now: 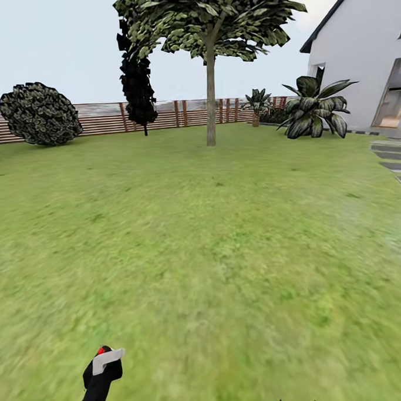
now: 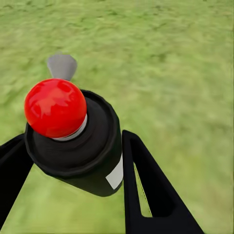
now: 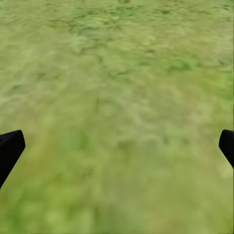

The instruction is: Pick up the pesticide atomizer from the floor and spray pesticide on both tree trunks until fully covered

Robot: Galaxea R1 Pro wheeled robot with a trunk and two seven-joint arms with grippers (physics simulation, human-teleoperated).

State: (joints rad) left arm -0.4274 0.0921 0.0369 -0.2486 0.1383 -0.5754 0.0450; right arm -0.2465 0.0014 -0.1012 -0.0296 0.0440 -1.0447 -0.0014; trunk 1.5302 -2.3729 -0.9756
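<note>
Head view: two trees (image 1: 210, 100), one atomizer (image 2: 78, 141) clamped in left tool (image 2: 73, 170); right tool (image 3: 117, 146) wide.

Atomizer (image 1: 99, 379) cut off by bottom edge in head view; lower body hidden. Left tool (image 2: 73, 161) fingers (image 2: 151, 195) cut off by frame edge in left wrist view. Right tool (image 3: 117, 146): fingertips (image 3: 9, 146) barely enter right wrist view, rest cut off. Tree (image 1: 208, 65) crown cut off at top. House (image 1: 363, 57) cut off at right. Near lawn (image 1: 227, 269) blurred.
</note>
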